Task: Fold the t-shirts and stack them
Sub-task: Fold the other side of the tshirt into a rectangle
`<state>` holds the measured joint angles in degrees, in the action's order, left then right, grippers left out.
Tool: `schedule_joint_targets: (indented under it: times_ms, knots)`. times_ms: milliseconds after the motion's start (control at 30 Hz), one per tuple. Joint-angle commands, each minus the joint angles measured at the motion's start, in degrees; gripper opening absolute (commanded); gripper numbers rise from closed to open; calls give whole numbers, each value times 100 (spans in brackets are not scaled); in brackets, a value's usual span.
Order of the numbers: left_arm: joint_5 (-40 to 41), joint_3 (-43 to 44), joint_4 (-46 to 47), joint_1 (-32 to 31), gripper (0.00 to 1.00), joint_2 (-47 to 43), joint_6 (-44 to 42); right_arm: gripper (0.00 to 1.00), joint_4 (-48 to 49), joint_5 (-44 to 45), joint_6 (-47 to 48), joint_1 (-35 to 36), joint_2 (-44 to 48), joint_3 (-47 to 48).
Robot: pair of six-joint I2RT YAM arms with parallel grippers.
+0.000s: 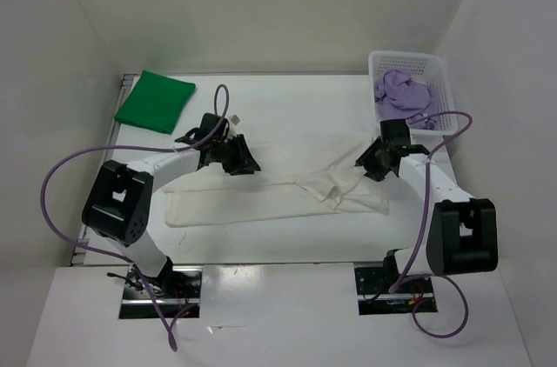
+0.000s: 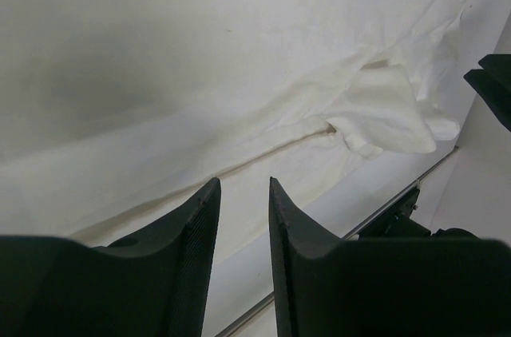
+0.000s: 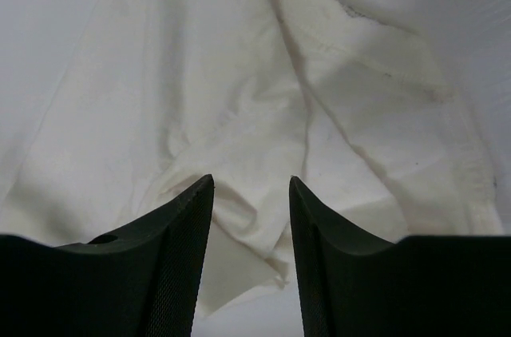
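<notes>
A white-cream t-shirt (image 1: 261,197) lies stretched across the table, bunched into a fold (image 2: 383,113) near its right part. My left gripper (image 1: 242,162) hovers over the shirt's left-middle part, open, with nothing between its fingers (image 2: 243,185). My right gripper (image 1: 372,167) hangs over the shirt's right end; it is open too, and creased cloth (image 3: 239,113) lies below its empty jaws (image 3: 251,180). A bright green t-shirt (image 1: 155,102) sits folded at the far left corner. A light purple t-shirt (image 1: 402,96) is crumpled inside the basket.
The white lattice basket (image 1: 409,61) stands at the far right corner, close behind my right arm. White walls close in the table on three sides. The table's metal front edge (image 2: 399,193) runs just past the shirt.
</notes>
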<state>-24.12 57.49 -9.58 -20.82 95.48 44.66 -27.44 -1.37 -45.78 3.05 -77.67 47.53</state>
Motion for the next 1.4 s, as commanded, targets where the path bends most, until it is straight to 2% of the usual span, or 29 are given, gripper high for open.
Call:
schedule_joint_targets:
  times_ms: [0, 233, 433, 467, 533, 600, 700, 733, 867, 1100, 1167, 1267, 1367]
  knots:
    - [-75, -316, 88, 209, 38, -485, -204, 49, 484, 444, -132, -41, -247, -217]
    - [-181, -748, 88, 210, 38, -724, -204, 42, 714, 751, -212, -94, -766, -156]
    - [3, -801, 203, 210, 38, -522, -274, 42, 862, 708, -212, -94, -1013, -95]
    - [4, -801, 272, 210, 38, -452, -213, 36, 942, 708, -212, -94, -1013, -95]
    - [-136, -749, 325, 210, 38, -399, -152, 33, 1117, 620, -159, -94, -1066, -95]
    - [-277, -653, 326, 210, 38, -399, -90, 24, 1179, 480, -159, -94, -1136, -95]
    - [-418, -249, 63, -44, 38, -531, -37, 8, 1022, 575, -107, -94, -1136, 168]
    - [-418, -126, 10, -193, 38, -531, 15, 7, 952, 637, -107, -94, -1049, 230]
    - [-593, 16, 367, -1088, 38, -514, 612, 5, 381, 1050, 16, -94, -715, 573]
    - [-647, 288, 817, -1960, 38, 251, 1281, 7, 309, 1306, 359, -94, -1074, 1047]
    - [-498, 454, 950, -2179, 38, 471, 1526, 12, 423, 1376, 359, -94, -1284, 1100]
    - [-77, 517, 1073, -2365, 38, 603, 2017, 12, 424, 1324, 359, -94, -1339, 1328]
    - [547, 246, 1459, -2444, 35, 603, 2807, 23, 424, 885, 412, -94, -1059, 1329]
